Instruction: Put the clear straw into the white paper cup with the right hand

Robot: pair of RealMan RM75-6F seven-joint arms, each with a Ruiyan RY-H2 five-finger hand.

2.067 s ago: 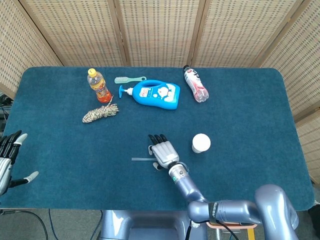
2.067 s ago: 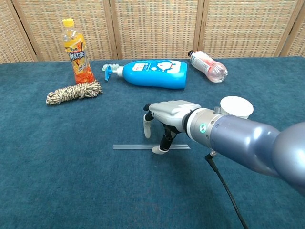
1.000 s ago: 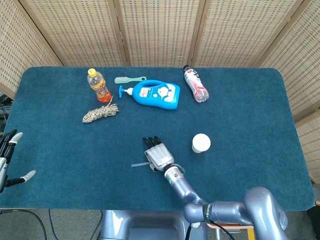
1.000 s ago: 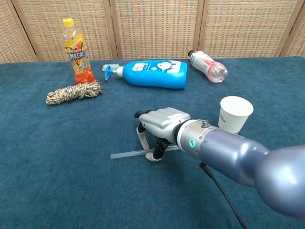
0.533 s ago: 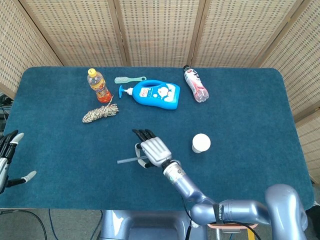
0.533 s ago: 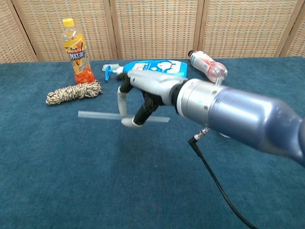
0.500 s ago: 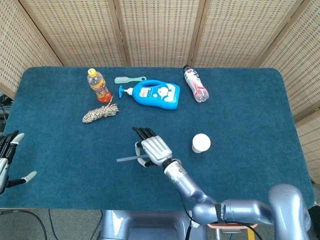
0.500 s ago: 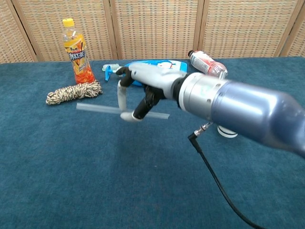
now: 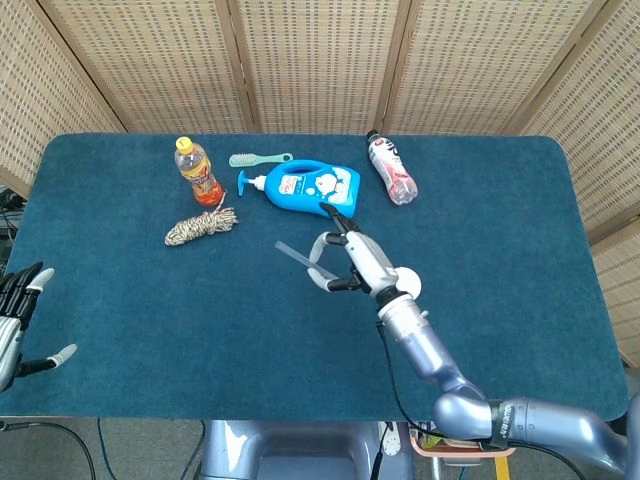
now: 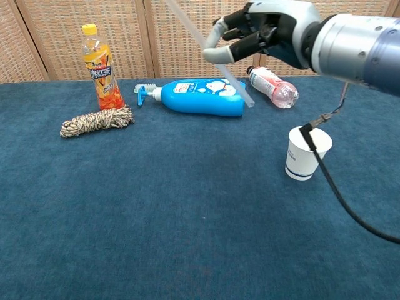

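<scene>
My right hand (image 9: 349, 258) (image 10: 259, 32) is raised high above the table and pinches the clear straw (image 9: 297, 257) (image 10: 212, 53) between thumb and fingers. The straw slants, its lower end pointing down to the right in the chest view. The white paper cup (image 10: 307, 152) (image 9: 408, 282) stands upright on the blue cloth, below and to the right of the hand. My left hand (image 9: 20, 325) is held above the table's left edge with fingers spread and nothing in it.
At the back lie a blue soap bottle (image 10: 200, 96), a green brush (image 9: 259, 159), an orange drink bottle (image 10: 98, 66), a coil of rope (image 10: 97, 120) and a pink bottle on its side (image 10: 272, 87). A black cable (image 10: 325, 169) hangs from my right arm across the cup.
My right hand has lifted the straw off the cloth and carried it up and to the right, towards the cup. The straw has tilted from level to slanted.
</scene>
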